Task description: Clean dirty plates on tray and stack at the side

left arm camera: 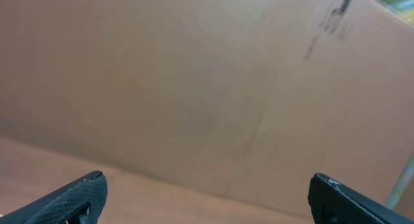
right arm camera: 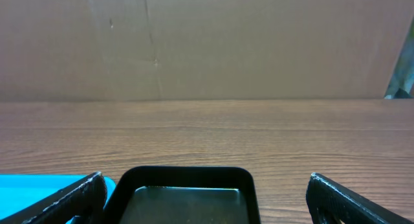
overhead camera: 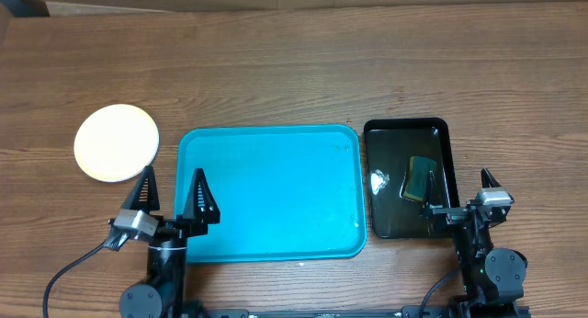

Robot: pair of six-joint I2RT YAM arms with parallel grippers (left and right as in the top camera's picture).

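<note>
The left tool (overhead camera: 173,174) and right tool (overhead camera: 457,182) gape wide and empty, the left by the turquoise tray, the right by the black one. The turquoise tray is bare; the plates (overhead camera: 116,142) sit stacked left of it, so the task looks finished.

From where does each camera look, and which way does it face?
Overhead: above the table, looking down on blue tray, black tray, plate; left hand, right hand show.
Left wrist: on the left arm, facing a cardboard wall; its fingertips show.
Right wrist: low over the table, facing forward; its fingertips show.
Shared: overhead and right wrist see the black tray.
</note>
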